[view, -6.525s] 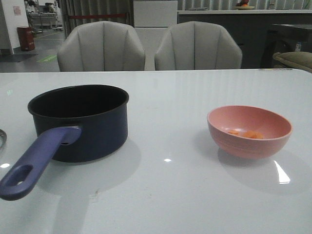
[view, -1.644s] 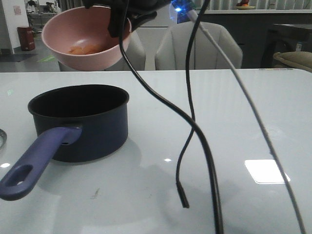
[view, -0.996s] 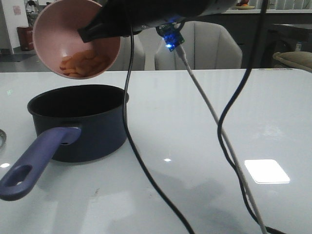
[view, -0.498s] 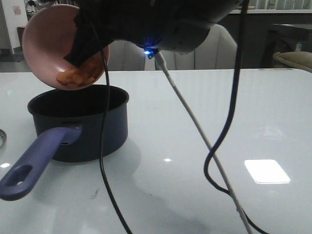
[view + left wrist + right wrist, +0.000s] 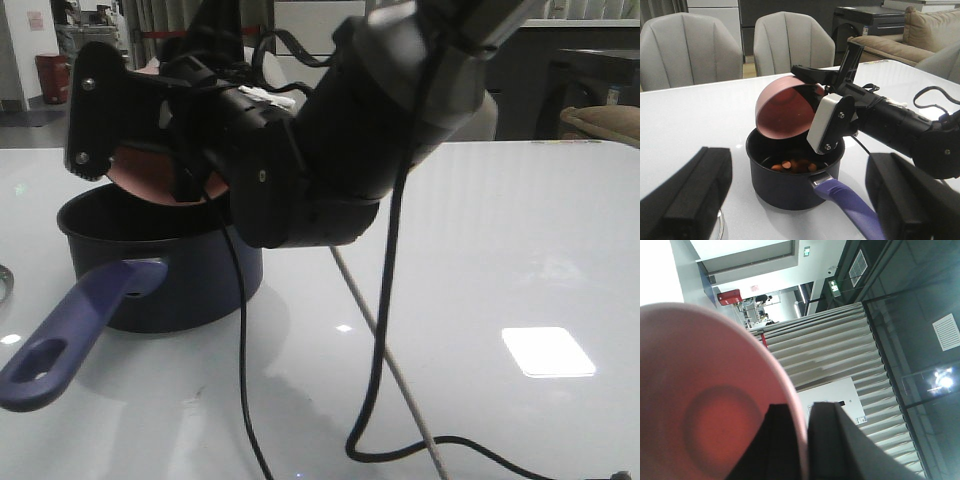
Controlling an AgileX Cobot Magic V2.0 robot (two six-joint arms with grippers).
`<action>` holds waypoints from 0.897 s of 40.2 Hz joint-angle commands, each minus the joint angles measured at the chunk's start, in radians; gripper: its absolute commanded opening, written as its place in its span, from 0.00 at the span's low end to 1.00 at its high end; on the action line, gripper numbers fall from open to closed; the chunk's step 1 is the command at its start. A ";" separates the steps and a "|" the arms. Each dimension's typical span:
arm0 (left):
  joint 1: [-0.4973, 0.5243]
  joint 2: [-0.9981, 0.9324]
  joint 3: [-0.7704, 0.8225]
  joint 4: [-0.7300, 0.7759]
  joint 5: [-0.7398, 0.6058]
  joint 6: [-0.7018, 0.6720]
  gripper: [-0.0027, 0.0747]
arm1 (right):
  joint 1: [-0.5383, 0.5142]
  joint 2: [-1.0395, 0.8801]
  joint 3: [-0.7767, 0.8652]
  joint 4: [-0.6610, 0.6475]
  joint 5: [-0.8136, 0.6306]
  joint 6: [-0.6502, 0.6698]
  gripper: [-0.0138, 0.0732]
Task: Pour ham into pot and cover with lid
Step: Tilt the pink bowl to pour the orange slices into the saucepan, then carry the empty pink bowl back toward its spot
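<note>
We judge the pouring step to be nearly finished. Our right end effector (image 5: 812, 95) is clamped on the rim of the round pink bowl (image 5: 782, 107), one finger inside and one outside as the right wrist view shows, and it holds the bowl tipped steeply, mouth down, over the dark navy round saucepan (image 5: 790, 175) with its long purplish-blue handle (image 5: 70, 335). In the left wrist view the small orange-pink diced ham chunks (image 5: 792, 165) lie on the black floor of the pot, and we see none left in the bowl's visible interior. Our left end effector (image 5: 790, 200) stands open and empty, near the pot but apart from it.

Next, we think, the bowl should be righted and set down on the glossy white desk (image 5: 500, 240), well clear of the pot. Then comes the lid; only a sliver of a metal rim (image 5: 4, 283) shows at the desk's edge beside the pot, probably the lid, and our left arm is the nearer one for it.

Half a second ago the bowl was tilted less and the ham was gathered at its lower lip. Now the bowl has turned further over, the arm hides most of it in the front view, and the ham has dropped into the pot, which has not shifted.
</note>
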 commanded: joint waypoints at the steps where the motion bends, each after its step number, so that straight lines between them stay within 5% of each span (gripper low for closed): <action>1: -0.007 0.010 -0.029 -0.013 -0.075 0.000 0.79 | -0.001 -0.074 -0.027 -0.008 -0.168 0.103 0.31; 6: -0.007 0.010 -0.029 -0.013 -0.075 0.000 0.79 | -0.001 -0.121 -0.027 0.101 -0.098 0.392 0.31; 15: -0.007 0.010 -0.029 -0.013 -0.075 0.000 0.79 | -0.019 -0.292 -0.028 0.261 0.352 0.721 0.31; 27: -0.007 0.010 -0.029 -0.013 -0.075 0.000 0.79 | -0.078 -0.481 -0.028 0.514 0.864 0.736 0.31; 36: -0.007 0.010 -0.029 -0.013 -0.075 0.000 0.79 | -0.207 -0.569 -0.028 0.518 1.267 0.736 0.31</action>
